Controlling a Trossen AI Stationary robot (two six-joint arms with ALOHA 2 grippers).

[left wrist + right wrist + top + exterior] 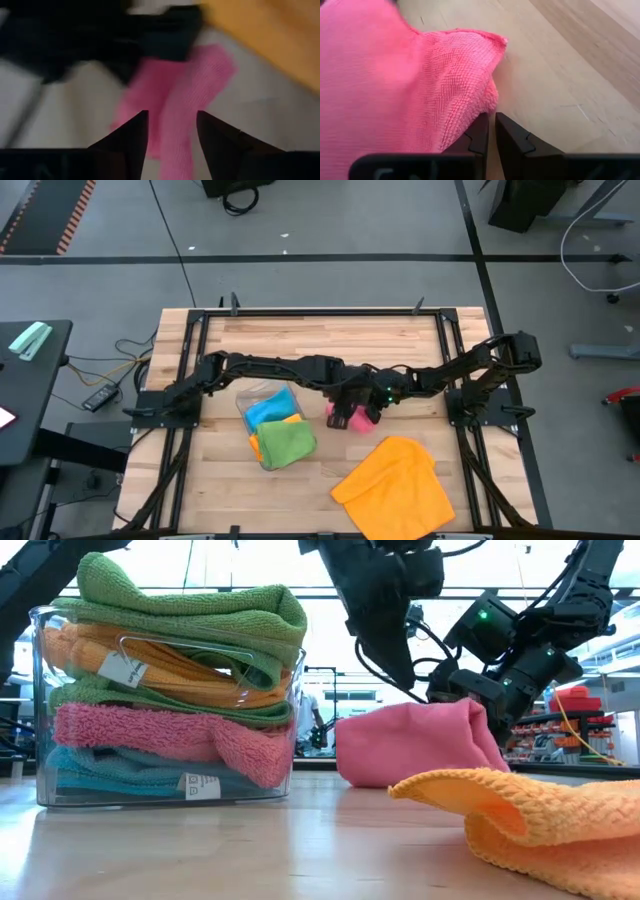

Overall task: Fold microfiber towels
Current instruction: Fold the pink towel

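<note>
A pink microfiber towel (356,419) lies bunched on the table's middle, humped up in the low view (410,745). My left gripper (172,127) hovers open just above it, fingers slanting down (403,670), touching nothing. My right gripper (489,131) stands shut at the towel's right side (478,700). An orange towel (396,485) lies spread and partly folded over at the near right (530,815). A clear tray (40,710) on the table's left holds several folded towels, green on top (285,442). My right gripper touches the pink towel with the outer side of one finger (476,137). The towel's bunched edge (487,97) lies over that finger's tip. Nothing shows in the narrow gap between the fingers, only the table. The fingers slant down from the table's right.
The wooden tabletop (330,340) has bare room along its far side and at its near left. Black frame rails (190,360) run along the table's edges. The two arms meet closely over the pink towel.
</note>
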